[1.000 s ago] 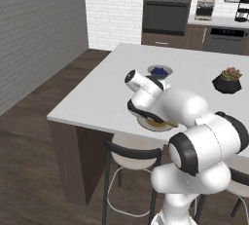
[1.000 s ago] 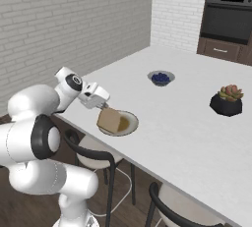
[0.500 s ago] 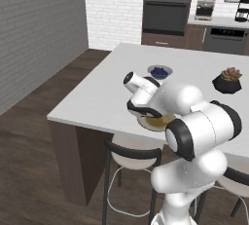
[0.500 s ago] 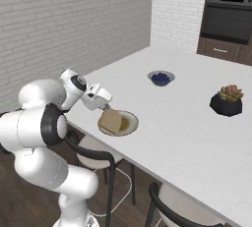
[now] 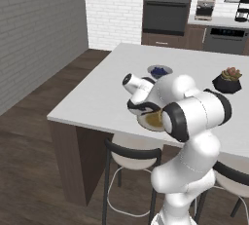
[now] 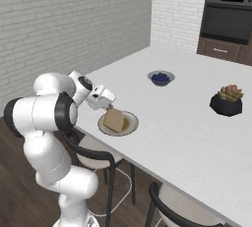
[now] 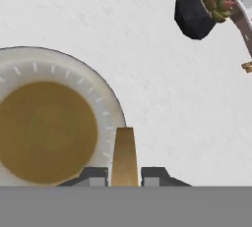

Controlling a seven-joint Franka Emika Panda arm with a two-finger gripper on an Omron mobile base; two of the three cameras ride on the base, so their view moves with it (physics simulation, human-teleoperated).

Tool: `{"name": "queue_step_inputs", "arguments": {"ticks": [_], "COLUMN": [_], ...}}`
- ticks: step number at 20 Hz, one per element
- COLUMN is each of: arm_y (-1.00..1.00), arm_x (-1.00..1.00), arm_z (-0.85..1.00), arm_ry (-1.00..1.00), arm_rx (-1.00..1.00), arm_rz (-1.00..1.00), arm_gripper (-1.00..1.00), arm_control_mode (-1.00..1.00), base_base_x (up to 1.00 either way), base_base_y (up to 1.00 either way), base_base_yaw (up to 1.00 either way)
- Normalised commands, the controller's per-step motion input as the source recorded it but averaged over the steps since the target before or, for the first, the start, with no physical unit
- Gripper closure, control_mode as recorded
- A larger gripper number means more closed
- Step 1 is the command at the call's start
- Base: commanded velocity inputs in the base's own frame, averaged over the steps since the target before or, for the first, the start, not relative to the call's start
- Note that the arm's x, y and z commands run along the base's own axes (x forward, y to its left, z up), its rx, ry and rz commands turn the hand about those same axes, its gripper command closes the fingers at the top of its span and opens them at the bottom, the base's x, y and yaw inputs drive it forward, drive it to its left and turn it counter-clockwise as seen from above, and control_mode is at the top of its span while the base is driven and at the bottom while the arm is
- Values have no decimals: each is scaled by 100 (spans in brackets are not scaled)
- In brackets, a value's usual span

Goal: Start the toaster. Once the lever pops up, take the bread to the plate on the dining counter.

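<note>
Holding the bread (image 7: 124, 155) edge-on between its fingertips, the tool (image 7: 124, 176) is clenched on the slice, pads on either flat face as the hand view shows it. In the right base view the tool (image 6: 104, 101) sits at the near-left side of the plate (image 6: 129, 127), with the bread (image 6: 114, 120) tilted and its lower part down over the plate's well; I can't tell whether the slice is touching the plate surface or just above it. The hand view has the plate (image 7: 106, 100) mostly to the left of the slice, brownish centre, pale rim, with the slice lined up over the rim edge, not the middle. The plate sits on the dining worktop (image 6: 197, 123), near the edge closest to the robot; in the left base view the plate (image 5: 146, 122) is largely covered by the arm. Farther out on the worktop: a small bowl of blueberries (image 6: 161, 77) and a potted succulent (image 6: 227, 100), both well apart from the plate. Judgement on progress: toaster part looks finished, carry is finished, bread is at the plate. What's left is letting go so the slice lies flat inside the rim, then pulling the tool clear. Risk: released at this tilt, the slice could end up propped on the rim.
</note>
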Motion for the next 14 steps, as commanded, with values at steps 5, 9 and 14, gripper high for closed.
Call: {"name": "queue_step_inputs", "arguments": {"ticks": [5,9,14], "arm_y": [0,0,0], "arm_x": [41,38,20], "arm_z": [-39,-32,-24], "arm_ry": [0,0,0], "arm_rx": [0,0,0], "arm_rz": [0,0,0], "arm_gripper": [100,100,-100], "arm_control_mode": [-100,-100,-100], "base_base_x": [0,0,0], "base_base_y": [0,0,0], "base_base_yaw": [0,0,0]}}
